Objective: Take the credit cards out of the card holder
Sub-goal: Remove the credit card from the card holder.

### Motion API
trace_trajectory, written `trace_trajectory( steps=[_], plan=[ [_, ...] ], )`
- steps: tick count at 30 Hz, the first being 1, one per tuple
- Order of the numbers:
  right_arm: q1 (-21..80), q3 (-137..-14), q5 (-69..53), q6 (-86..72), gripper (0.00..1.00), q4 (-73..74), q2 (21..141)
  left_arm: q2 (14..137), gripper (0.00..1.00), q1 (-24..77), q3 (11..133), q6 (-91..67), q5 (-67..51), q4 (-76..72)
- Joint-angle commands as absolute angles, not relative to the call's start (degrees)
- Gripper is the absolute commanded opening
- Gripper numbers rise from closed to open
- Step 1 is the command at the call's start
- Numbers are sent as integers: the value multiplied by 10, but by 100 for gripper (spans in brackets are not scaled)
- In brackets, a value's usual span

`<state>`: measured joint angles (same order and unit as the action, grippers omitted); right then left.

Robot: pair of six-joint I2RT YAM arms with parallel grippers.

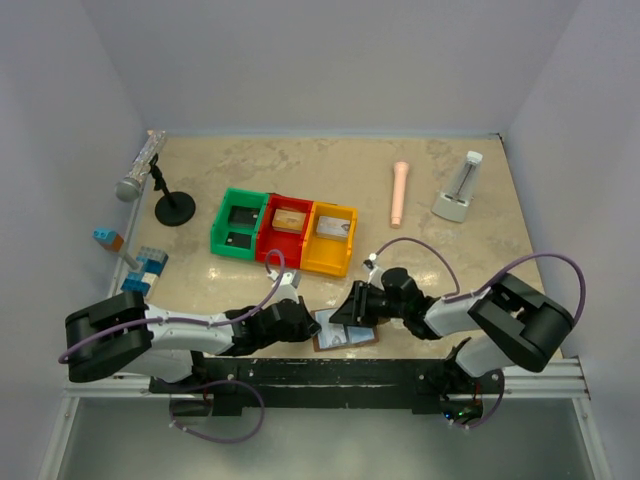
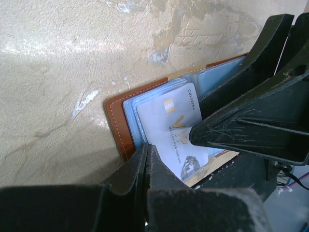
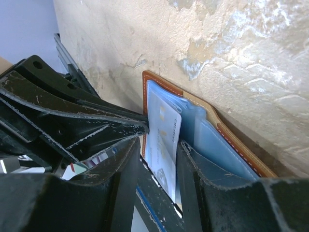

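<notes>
The card holder (image 1: pixel 350 338) lies open near the table's front edge, with a brown rim (image 2: pixel 116 121) and pale blue pockets (image 3: pixel 212 140). A pale credit card (image 2: pixel 169 125) marked VIP sticks partway out of a pocket, towards the holder's middle. My left gripper (image 1: pixel 305 325) is shut and empty. Its tips (image 2: pixel 146 151) press on the holder's left side by the card. My right gripper (image 1: pixel 352 312) straddles the card (image 3: pixel 164 130), one finger over its face, the other behind its right long edge. Its right finger (image 3: pixel 193 159) touches the card, and a narrow gap shows at the left one. It is open (image 3: pixel 161 145).
Green (image 1: pixel 238 225), red (image 1: pixel 288 225) and yellow (image 1: pixel 332 238) bins stand in a row mid-table. A microphone (image 1: pixel 140 168) on a stand and blue blocks (image 1: pixel 145 268) are at the left. A pink cylinder (image 1: pixel 400 193) and a white device (image 1: pixel 458 190) are at the back right. A black rail (image 1: pixel 330 372) runs just in front of the holder.
</notes>
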<state>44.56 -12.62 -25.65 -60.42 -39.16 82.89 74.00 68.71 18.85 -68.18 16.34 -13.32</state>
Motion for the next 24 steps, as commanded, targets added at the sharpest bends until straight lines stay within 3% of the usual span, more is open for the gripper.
trace_trajectory(
  steps=[1, 24],
  plan=[
    [451, -154, -299, -602, 40, -426, 850, 764, 0, 689, 160, -666, 169, -58],
    [437, -153, -303, -560, 32, -323, 789, 755, 0, 688, 151, -702, 192, -26]
  ],
)
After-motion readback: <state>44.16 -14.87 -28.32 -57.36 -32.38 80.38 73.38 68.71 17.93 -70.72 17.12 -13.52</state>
